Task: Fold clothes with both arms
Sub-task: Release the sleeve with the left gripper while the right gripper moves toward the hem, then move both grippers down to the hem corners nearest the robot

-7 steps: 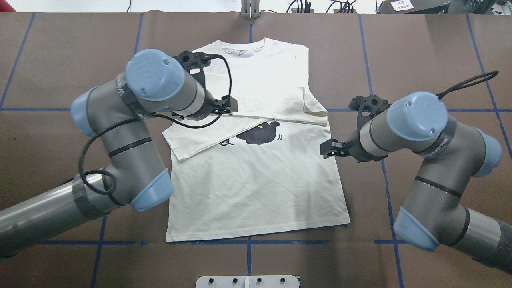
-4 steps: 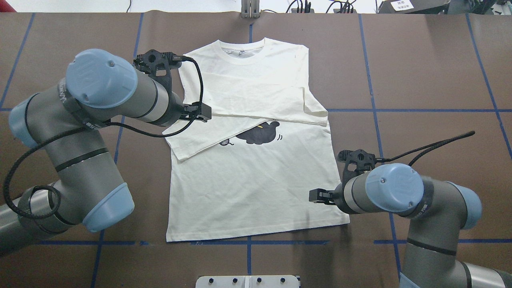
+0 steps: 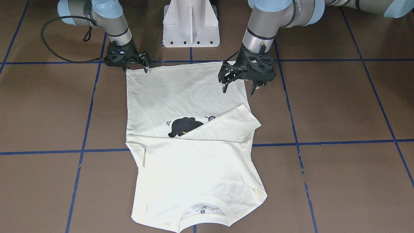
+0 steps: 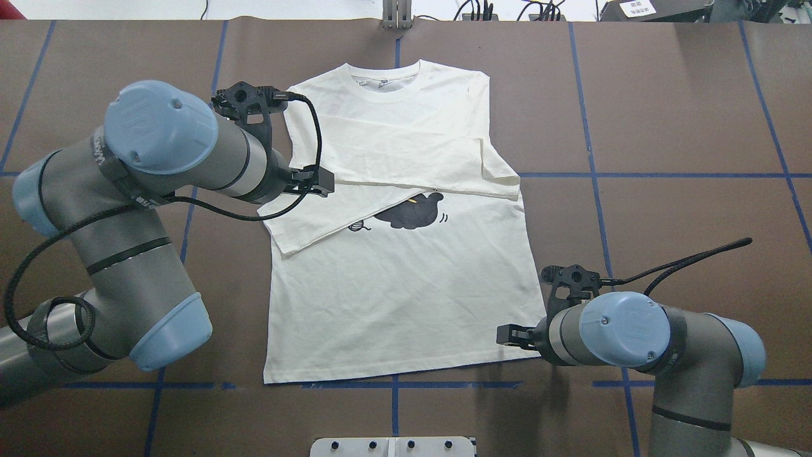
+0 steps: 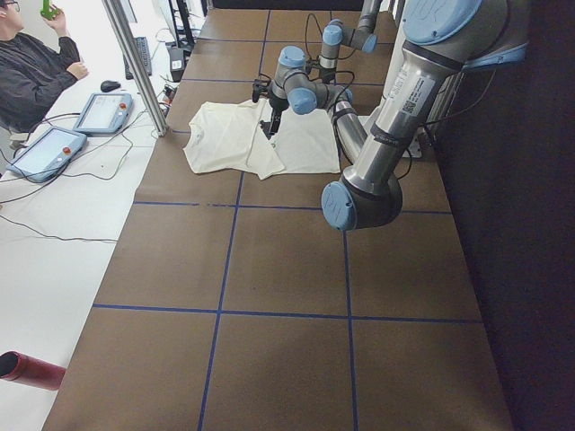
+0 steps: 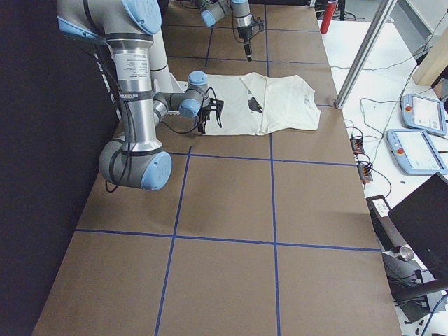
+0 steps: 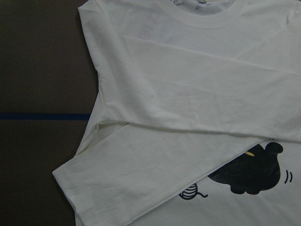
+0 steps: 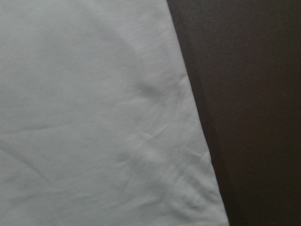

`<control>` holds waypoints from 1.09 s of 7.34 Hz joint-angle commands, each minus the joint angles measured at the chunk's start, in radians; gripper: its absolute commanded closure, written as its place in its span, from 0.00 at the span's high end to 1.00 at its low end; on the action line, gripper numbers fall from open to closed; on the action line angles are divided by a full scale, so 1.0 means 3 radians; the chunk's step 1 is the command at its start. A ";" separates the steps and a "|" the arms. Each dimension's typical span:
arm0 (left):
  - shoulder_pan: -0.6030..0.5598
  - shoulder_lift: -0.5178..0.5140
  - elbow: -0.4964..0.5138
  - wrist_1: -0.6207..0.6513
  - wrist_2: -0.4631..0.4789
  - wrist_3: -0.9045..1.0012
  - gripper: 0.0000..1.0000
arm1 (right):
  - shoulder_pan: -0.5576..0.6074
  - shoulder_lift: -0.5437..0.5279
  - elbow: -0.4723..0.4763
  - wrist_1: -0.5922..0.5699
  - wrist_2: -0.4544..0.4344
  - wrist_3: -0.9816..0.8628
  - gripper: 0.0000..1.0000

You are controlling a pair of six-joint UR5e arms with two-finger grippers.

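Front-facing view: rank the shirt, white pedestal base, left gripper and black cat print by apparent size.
1. shirt, by far largest.
2-3. white pedestal base and left gripper: look alike; the base is cropped at the top edge.
4. black cat print, partly hidden under a sleeve.

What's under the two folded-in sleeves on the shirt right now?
The shirt front lies beneath the sleeves. Part of the black cat print and a small yarn-ball drawing stick out below their edges; the rest of the print is covered.
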 commanded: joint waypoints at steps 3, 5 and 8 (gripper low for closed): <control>0.0013 -0.0004 0.0044 -0.0097 0.0000 -0.0021 0.99 | -0.0007 -0.0085 0.0001 0.0000 0.0011 0.0009 0.84; 0.0018 0.0001 0.0105 -0.0224 0.0000 -0.0021 0.99 | -0.0007 -0.0080 0.0011 0.0000 0.0027 0.0014 0.27; 0.0023 0.0016 0.0116 -0.0246 0.0005 -0.0026 0.99 | 0.0004 -0.0095 0.0113 0.0000 0.0016 0.0035 0.00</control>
